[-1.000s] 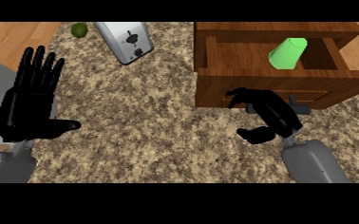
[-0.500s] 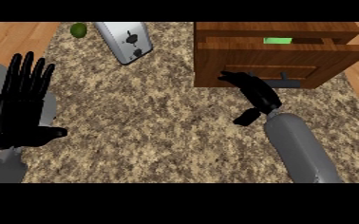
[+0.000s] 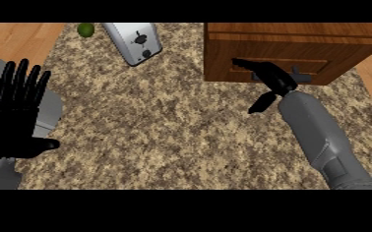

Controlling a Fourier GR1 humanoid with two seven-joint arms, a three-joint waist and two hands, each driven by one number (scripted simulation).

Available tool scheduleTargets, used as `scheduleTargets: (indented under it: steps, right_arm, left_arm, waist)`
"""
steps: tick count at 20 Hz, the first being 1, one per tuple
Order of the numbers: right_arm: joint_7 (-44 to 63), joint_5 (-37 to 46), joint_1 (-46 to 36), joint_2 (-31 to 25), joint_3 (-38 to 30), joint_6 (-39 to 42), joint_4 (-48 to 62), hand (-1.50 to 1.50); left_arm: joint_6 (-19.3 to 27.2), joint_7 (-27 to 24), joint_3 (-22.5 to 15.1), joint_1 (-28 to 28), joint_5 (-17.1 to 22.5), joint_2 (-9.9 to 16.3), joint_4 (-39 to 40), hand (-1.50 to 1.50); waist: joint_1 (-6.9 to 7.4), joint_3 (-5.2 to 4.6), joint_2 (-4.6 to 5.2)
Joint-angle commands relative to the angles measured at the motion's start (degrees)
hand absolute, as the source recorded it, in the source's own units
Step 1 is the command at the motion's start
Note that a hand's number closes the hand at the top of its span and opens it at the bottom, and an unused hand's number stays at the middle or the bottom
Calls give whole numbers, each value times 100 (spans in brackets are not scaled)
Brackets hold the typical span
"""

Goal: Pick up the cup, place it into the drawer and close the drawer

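The wooden drawer unit (image 3: 291,42) stands at the back right with its drawer pushed in flush. No cup shows anywhere; the green cup seen earlier is hidden inside. My right hand (image 3: 269,76) is stretched forward with straight fingers pressed against the drawer front by the dark handle (image 3: 309,76), thumb hanging down. My left hand (image 3: 22,113) rests open at the left edge, fingers up, holding nothing.
A silver toaster (image 3: 134,42) lies at the back left of the speckled counter (image 3: 160,128). A small green lime (image 3: 85,29) sits just left of it. Wood flooring shows at the far left corner.
The drawer, open with the green cup inside a second ago, has slid shut as my right hand pushed forward against its front. The left hand stayed at the left edge.
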Motion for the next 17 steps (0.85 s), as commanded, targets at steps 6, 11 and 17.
scheduleTargets:
  steps: [6,11,17]
  right_arm:
    - [-91,-50,-1006,-424,-449,69,1382,-150]
    - [-129,-27,-1216,-586,-457,195,1577,-150]
    - [-197,-94,-1246,-678,-530,138,1739,-150]
  left_arm:
    - [-151,5,-101,-159,-148,-164,51,-150]
    - [38,-27,-221,-505,-389,-316,222,-150]
    - [-77,59,-173,-315,-353,-215,175,-150]
  waist:
    - [212,37,167]
    - [238,40,224]
    - [364,45,222]
